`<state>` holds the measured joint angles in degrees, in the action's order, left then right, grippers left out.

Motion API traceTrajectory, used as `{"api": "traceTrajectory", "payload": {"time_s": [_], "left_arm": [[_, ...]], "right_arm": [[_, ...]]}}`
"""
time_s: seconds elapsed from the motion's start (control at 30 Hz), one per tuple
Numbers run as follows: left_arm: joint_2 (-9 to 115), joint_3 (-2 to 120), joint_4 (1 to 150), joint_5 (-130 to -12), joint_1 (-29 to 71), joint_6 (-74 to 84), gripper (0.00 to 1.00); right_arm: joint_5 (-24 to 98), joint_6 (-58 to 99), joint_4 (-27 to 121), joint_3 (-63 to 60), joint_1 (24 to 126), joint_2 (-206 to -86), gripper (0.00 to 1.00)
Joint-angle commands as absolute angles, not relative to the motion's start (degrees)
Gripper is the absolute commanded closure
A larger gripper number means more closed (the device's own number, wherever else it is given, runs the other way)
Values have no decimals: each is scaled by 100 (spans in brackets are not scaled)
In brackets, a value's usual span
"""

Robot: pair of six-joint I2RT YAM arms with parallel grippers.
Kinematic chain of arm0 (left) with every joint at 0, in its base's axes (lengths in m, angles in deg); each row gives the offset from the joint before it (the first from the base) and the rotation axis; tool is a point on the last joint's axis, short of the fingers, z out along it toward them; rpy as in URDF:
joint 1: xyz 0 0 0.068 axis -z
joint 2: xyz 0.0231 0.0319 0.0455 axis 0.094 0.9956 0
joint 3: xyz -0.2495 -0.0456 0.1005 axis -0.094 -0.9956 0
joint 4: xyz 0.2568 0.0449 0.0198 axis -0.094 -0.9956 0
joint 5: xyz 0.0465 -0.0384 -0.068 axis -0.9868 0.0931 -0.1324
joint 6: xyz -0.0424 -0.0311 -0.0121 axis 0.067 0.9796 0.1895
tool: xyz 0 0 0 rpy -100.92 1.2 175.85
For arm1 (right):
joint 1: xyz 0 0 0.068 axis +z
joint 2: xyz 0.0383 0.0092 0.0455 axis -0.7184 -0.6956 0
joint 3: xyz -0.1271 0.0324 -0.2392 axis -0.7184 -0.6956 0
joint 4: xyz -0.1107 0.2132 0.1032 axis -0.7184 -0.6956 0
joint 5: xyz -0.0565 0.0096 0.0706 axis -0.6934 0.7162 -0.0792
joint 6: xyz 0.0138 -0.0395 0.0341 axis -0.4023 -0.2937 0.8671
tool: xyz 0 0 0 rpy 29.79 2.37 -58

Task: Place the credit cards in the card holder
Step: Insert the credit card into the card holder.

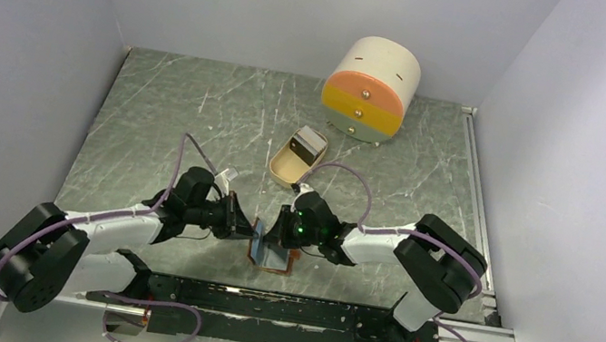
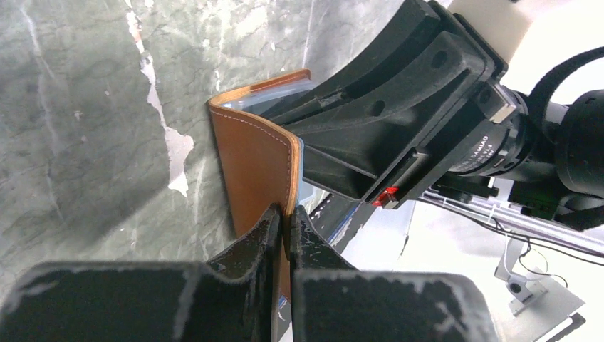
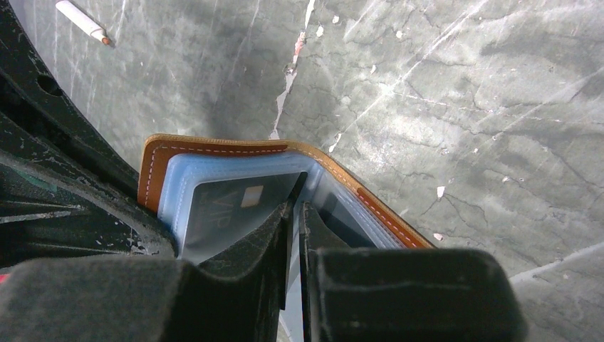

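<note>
Both arms stretch low and inward, meeting at the upright, opened card holder point(image 2: 256, 160). The left gripper point(image 2: 286, 214) clamps its leather cover. The right gripper point(image 3: 295, 203) pinches a thin inner leaf.

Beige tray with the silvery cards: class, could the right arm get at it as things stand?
Probably yes, but not at once. The beige tray lies just beyond the right gripper with bare table between; that gripper is closed inside the card holder, so it must let go first.
</note>
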<state>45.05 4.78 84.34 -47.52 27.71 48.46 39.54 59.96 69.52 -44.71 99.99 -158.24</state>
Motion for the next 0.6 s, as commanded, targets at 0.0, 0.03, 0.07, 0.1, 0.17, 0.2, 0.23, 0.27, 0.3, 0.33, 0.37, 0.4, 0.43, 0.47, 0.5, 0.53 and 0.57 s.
{"api": "traceTrajectory", "payload": {"time_s": [0.0,0.03,0.07,0.1,0.17,0.2,0.23,0.27,0.3,0.33,0.37,0.4,0.43,0.47,0.5,0.53,0.57], "left_arm": [[4602,155,9348,-4353,2799,5064,91],[4600,145,9360,-4359,2799,5057,91],[4599,164,9241,-4408,2801,5021,91],[4606,185,9128,-4457,2797,4971,91],[4631,198,9006,-4537,2800,4910,91],[4648,192,8976,-4564,2800,4892,90],[4670,194,8938,-4588,2798,4889,91],[4696,202,8898,-4607,2800,4873,91],[4721,200,8907,-4598,2793,4860,91],[4741,186,8942,-4583,2798,4870,91],[4754,169,8997,-4565,2796,4879,90],[4764,153,9060,-4534,2795,4896,90],[4773,140,9120,-4510,2793,4920,90],[4781,129,9183,-4478,2795,4938,90],[4784,114,9229,-4457,2800,4964,90],[4791,104,9277,-4432,2797,4983,89],[4805,90,9338,-4404,2796,5016,89]], "right_arm": [[3928,5986,7004,-4555,10033,-15897,85],[3917,5991,7004,-4567,10035,-15893,85],[3908,5987,7004,-4565,10033,-15892,85],[3909,5987,6997,-4567,10034,-15892,85],[3917,5987,7006,-4581,10033,-15894,85],[3913,5987,7000,-4570,10033,-15892,85],[3909,5987,6996,-4569,10033,-15890,85],[3910,5986,6989,-4579,10034,-15878,85],[3909,5987,6991,-4592,10033,-15867,85],[3900,5987,6995,-4596,10036,-15850,85],[3894,5987,6991,-4593,10032,-15836,85],[3888,5987,6987,-4597,10038,-15837,85],[3894,5989,6979,-4592,10033,-15825,85],[3896,5987,6978,-4591,10035,-15820,85],[3885,5991,6985,-4603,10037,-15816,85],[3881,5992,6993,-4616,10033,-15801,84],[3887,5988,6995,-4618,10033,-15798,84]]}}
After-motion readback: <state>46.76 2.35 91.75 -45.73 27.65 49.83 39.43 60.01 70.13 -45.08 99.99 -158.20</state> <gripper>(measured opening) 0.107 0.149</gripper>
